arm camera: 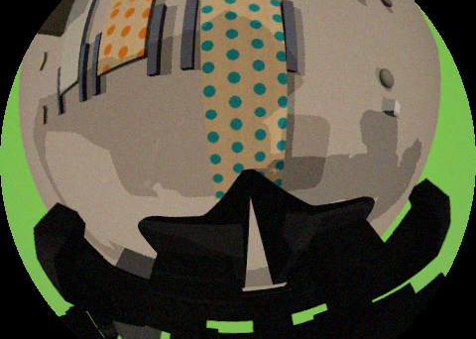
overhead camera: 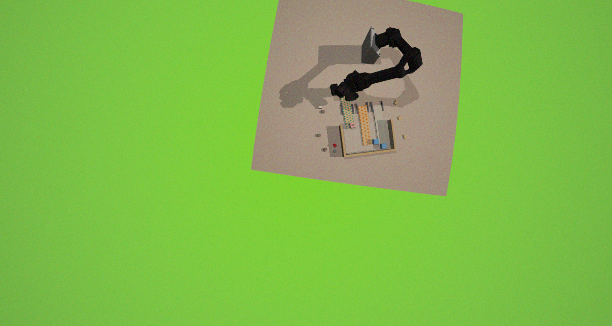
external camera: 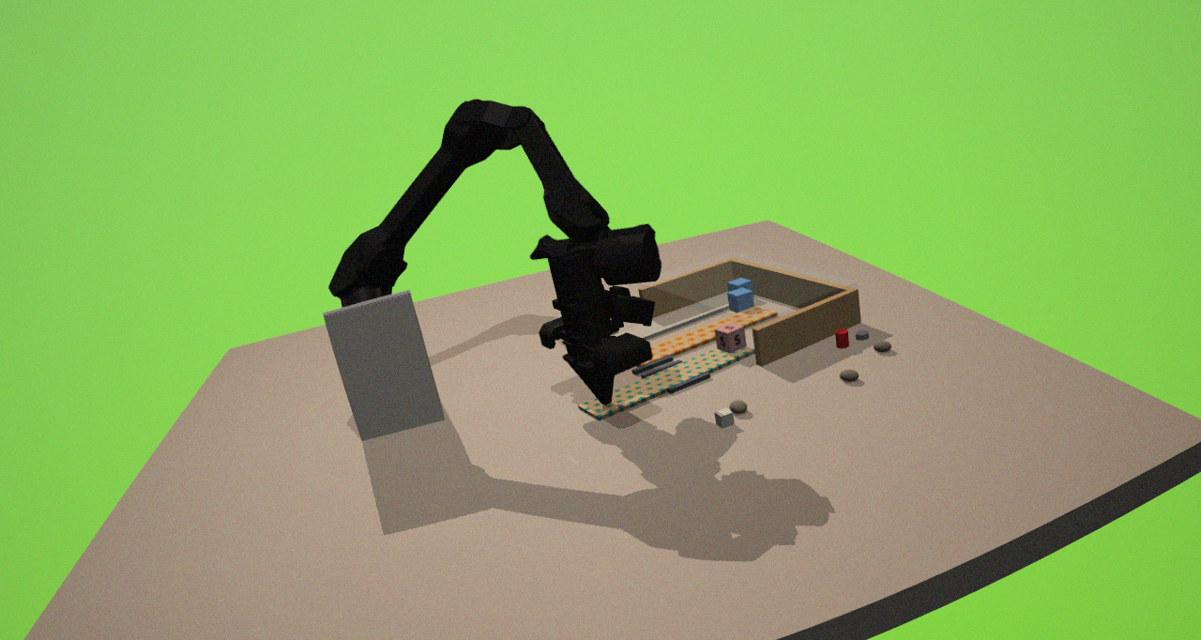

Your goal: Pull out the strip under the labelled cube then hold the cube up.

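The pink labelled cube sits on the far end of the teal-dotted strip, at the open mouth of the wooden tray. In the top view the cube lies just inside the tray's left corner, and the strip reaches out toward the arm. My gripper is shut, its tips pointing down onto the strip's near end.
An orange-dotted strip lies beside the teal one, with two blue cubes deeper in the tray. Dark rails flank the strips. A red cylinder, grey pebbles and a small white cube lie nearby. The arm's grey base block stands at the left.
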You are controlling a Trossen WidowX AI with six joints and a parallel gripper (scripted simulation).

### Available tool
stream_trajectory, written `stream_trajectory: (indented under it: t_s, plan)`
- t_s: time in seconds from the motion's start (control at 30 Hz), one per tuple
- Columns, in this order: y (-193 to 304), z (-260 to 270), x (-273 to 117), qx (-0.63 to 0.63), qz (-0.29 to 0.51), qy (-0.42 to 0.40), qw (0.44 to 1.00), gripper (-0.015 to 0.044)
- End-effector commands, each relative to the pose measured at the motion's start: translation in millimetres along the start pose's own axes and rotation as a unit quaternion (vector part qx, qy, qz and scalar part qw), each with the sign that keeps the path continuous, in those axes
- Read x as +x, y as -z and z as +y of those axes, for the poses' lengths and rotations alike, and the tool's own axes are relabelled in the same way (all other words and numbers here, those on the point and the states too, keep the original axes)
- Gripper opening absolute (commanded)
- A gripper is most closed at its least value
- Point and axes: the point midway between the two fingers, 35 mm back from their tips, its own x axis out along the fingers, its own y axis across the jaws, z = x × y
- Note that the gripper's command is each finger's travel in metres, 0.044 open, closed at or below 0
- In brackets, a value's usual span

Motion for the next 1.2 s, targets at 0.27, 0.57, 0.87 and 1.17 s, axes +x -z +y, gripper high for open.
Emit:
stream_trajectory:
  t_s: [0.27, 0.57, 0.87, 1.17]
  plan:
    - [26, 5, 5, 0.004, 0.013, -0.004, 1.000, 0.0000]
    - [40, 6, 5, 0.004, 0.014, -0.004, 1.000, 0.0000]
    - [54, 7, 4, 0.004, 0.014, -0.004, 1.000, 0.0000]
    - [61, 7, 4, 0.004, 0.014, -0.004, 1.000, 0.0000]
